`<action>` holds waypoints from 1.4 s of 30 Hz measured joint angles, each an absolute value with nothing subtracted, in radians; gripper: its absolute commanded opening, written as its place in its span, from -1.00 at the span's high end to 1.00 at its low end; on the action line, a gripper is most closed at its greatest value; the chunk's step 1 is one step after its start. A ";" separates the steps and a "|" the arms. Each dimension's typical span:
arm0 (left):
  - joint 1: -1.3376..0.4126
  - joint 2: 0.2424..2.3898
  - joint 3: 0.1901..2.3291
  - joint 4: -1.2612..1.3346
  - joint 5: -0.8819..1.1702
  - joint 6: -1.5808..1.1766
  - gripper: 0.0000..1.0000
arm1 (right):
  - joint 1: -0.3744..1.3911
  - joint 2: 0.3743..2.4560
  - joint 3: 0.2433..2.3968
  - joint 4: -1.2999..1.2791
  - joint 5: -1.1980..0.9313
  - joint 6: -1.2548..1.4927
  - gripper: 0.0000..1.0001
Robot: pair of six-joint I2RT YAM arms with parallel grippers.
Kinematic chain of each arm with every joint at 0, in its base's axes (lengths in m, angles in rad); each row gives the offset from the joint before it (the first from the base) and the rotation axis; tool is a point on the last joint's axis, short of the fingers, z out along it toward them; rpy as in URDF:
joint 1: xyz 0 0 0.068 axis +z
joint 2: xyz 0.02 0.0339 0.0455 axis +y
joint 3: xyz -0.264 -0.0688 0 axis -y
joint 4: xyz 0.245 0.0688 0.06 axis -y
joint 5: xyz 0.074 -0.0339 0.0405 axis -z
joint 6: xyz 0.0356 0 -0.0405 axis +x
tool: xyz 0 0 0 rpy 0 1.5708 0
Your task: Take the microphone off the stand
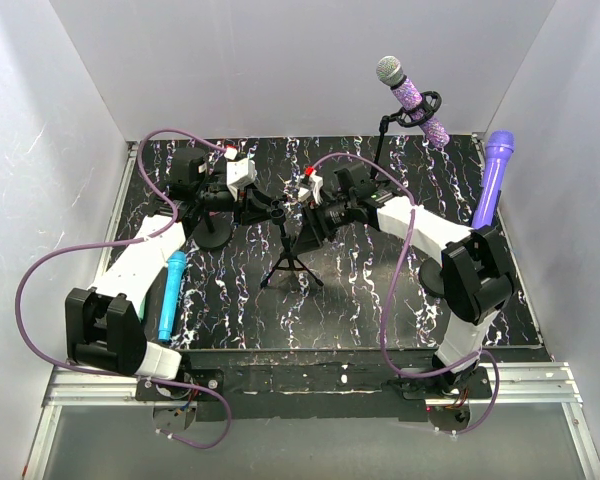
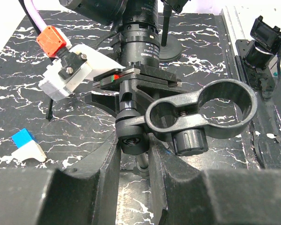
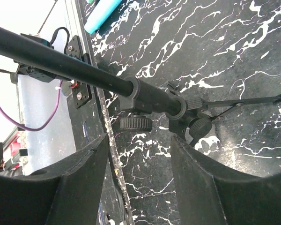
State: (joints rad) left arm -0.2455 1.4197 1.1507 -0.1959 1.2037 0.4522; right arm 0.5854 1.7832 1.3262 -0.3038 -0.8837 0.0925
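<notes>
Two-armed bracing of the tripod stand (image 1: 290, 265) seemed underway: left end effector (image 2: 133, 158) pinched its neck (image 2: 130, 119), right end effector (image 3: 139, 143) hung spread astride its pole (image 3: 61, 61), due to close next

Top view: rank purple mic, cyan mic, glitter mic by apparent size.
1-2. purple mic and glitter mic: look alike; the glitter one sits raised on its stand, nearer the camera, so unsure.
3. cyan mic: slimmer, slightly shorter.
</notes>
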 measured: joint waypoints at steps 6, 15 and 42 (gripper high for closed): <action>-0.245 1.420 1.151 -0.198 1.204 0.451 1.00 | 0.580 1.793 1.348 -0.265 -0.881 0.148 -0.22; -0.245 1.420 1.151 -0.200 1.204 0.451 1.00 | 0.570 1.832 1.387 -0.202 -0.913 0.229 0.19; -0.245 1.419 1.153 -0.202 1.176 0.406 1.00 | 0.729 1.536 0.718 0.730 -0.585 -0.948 -0.30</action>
